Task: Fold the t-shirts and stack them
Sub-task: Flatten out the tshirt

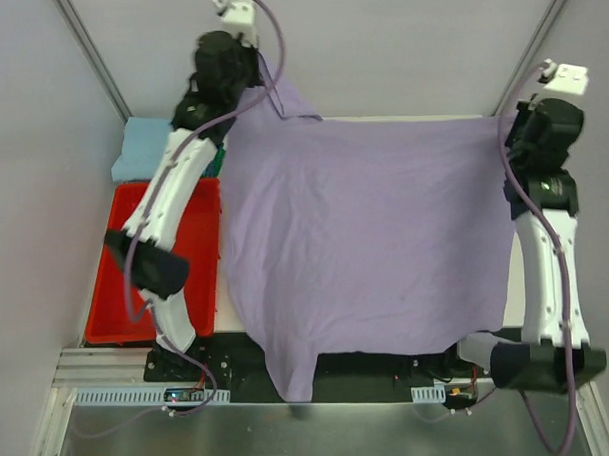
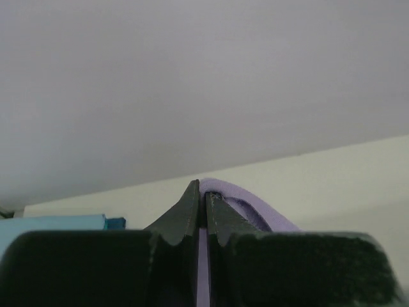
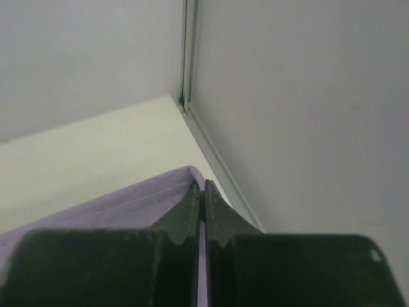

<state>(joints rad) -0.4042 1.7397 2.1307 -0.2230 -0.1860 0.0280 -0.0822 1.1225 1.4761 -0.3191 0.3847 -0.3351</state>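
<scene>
- A lavender t-shirt (image 1: 365,236) is held up spread wide above the tabletop (image 3: 96,147), with one part drooping over the near edge by the arm bases.
- The left fingers (image 2: 189,214) are clamped together on its far left corner, and the right fingers (image 3: 189,211) pinch the far right corner.
- Holding both corners apart likely keeps the cloth taut and flat, ready for a fold.
- A light blue folded shirt (image 1: 147,148) sits at far left, beyond the red bin (image 1: 200,242), probably starting the stack.

No legible text, seemingly.
</scene>
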